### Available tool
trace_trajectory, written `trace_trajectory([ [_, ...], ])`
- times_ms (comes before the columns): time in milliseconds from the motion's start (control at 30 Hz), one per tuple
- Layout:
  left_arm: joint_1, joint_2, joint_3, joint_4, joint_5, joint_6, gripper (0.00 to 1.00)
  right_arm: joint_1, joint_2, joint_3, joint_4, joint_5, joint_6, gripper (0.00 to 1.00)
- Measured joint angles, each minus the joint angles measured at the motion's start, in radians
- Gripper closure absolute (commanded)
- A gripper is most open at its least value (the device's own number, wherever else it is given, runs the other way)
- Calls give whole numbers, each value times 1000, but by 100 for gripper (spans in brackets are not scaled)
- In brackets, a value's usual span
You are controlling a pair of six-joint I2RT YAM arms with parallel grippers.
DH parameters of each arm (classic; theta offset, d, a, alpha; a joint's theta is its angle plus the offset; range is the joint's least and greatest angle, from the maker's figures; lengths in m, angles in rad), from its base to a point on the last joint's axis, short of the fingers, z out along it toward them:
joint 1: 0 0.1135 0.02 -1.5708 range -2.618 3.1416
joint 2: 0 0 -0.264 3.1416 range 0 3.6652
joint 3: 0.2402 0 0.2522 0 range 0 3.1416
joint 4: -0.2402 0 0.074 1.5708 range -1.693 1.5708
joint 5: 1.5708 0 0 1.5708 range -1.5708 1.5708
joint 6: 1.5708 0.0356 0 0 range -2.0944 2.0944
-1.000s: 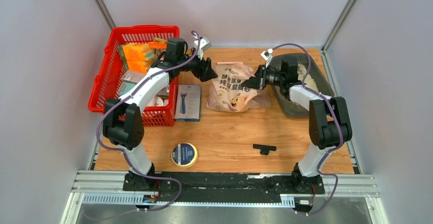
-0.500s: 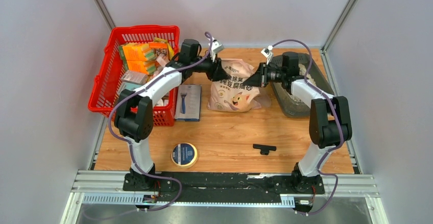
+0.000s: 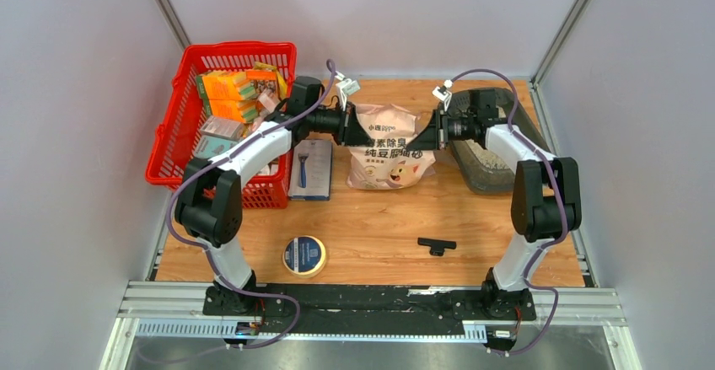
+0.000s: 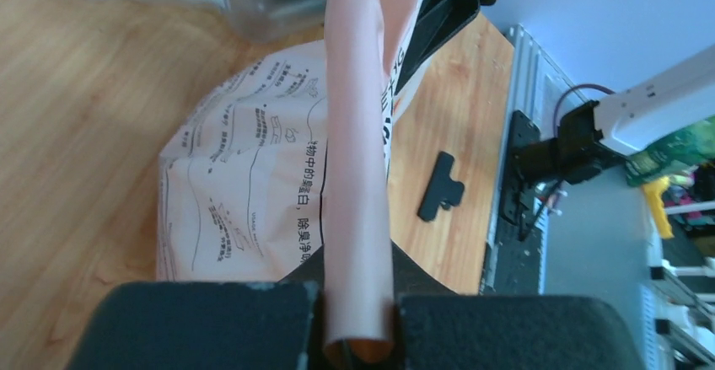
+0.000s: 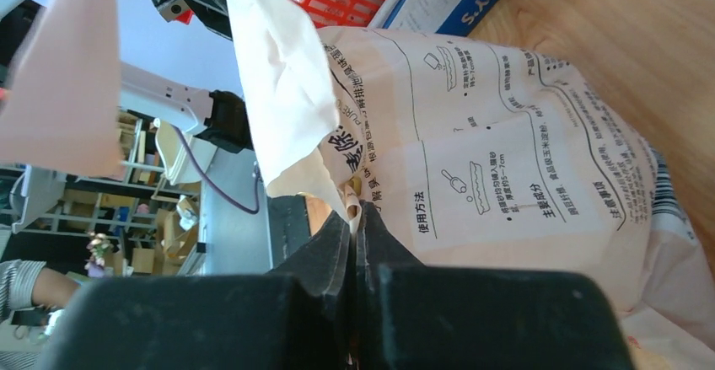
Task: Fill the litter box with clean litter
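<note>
Clamping the left end effector (image 3: 348,126) fully closed on the upper left edge of the pale pink litter bag (image 3: 390,147), squeezing a fold of bag film between the jaws in the left wrist view. Pinching the bag's upper right edge the same way with the right end effector (image 3: 432,134), jaws pressed together on a thin flap. Stretching the bag's top between the two at upper centre of the top view, printed face toward the camera, above the wooden surface (image 3: 371,218). Working with the dark grey litter box (image 3: 493,176) just right of the right end effector, at upper right of the frame, partly under the right arm, pale litter visible inside. Passing over a tape roll (image 3: 304,254) and a black clip (image 3: 436,245), both well apart in the lower frame.
</note>
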Motion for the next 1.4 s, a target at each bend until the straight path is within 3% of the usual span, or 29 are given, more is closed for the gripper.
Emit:
trace_trajectory([
  [200,7,0,1,-71,66,-39,100,-3,-25,-8,-129,-29,-74,77],
  [467,13,1,-3,-108,106,-91,100,-13,-101,-89,-160,-31,-127,69],
  [567,14,2,-7,-114,116,-109,100,-14,-121,-122,-157,-30,-127,75],
  [633,14,3,-14,-111,122,-127,100,-15,-129,-137,-156,-29,-128,92],
  [700,14,3,-18,-109,124,-140,100,-15,-131,-142,-155,-25,-131,100],
  [933,20,3,-18,-105,112,-154,100,-29,-60,-71,-200,-53,-38,100],
  [1133,34,-4,1,-164,53,-154,100,-29,97,113,-437,-113,-51,100],
  [1167,34,-7,3,-186,45,-154,95,-28,97,114,-463,-114,-55,100],
  [1267,40,-18,3,-238,32,-151,61,-26,102,116,-550,-123,-76,100],
  [1367,76,-33,-7,-269,45,-147,59,-33,119,137,-676,-121,-186,98],
  [1400,85,-36,-10,-270,49,-145,59,-35,128,160,-730,-117,-255,90],
])
